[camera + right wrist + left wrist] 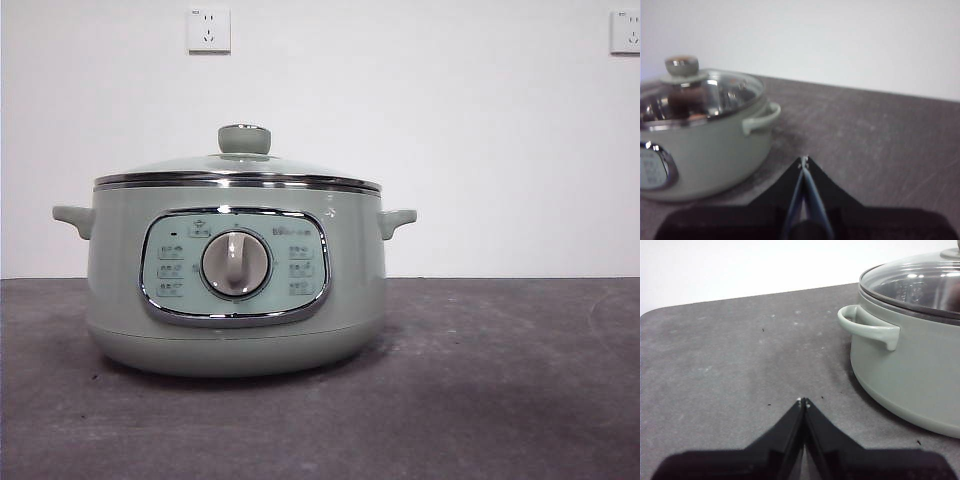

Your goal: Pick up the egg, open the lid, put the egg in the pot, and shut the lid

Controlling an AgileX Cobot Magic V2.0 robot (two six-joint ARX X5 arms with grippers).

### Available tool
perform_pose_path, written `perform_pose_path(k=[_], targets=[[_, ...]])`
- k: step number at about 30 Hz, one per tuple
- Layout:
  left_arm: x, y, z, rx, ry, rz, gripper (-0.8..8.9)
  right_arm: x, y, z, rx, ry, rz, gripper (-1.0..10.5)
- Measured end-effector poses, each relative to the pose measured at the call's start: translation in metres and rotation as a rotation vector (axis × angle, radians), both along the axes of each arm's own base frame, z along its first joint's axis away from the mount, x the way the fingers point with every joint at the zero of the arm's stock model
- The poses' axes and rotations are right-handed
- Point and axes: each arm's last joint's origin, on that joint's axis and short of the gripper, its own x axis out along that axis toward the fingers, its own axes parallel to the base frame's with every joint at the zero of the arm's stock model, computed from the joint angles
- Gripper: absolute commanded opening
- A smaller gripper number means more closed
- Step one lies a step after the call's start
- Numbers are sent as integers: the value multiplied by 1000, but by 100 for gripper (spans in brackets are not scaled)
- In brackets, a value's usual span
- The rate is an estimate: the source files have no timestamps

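Note:
The sage-green pot (120,290) stands left of centre on the dark table, its dial facing the front view. The glass lid (240,170) sits closed on it, knob (244,138) upright. In the right wrist view a brown rounded shape that looks like the egg (686,98) shows through the lid (725,92), inside the pot (705,150). My left gripper (803,400) is shut and empty, low over the table a little way from the pot's side handle (867,330). On the pot's other side my right gripper (804,159) is also shut and empty. Neither gripper shows in the front view.
The dark grey table (500,380) spreads to the right of the pot. A white wall with two sockets (208,30) stands behind. The table's rounded far corner (655,315) shows in the left wrist view.

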Motion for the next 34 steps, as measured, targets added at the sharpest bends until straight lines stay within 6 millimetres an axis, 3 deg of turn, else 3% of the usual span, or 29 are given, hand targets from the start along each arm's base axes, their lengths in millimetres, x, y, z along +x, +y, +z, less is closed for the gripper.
perform_pose_path(k=[12, 34], targets=[[0, 0, 0, 0, 0, 0, -3, 0, -2, -34, 20, 134, -83, 1], [0, 0, 0, 0, 0, 0, -3, 0, -2, -34, 91, 167, -95, 1]])
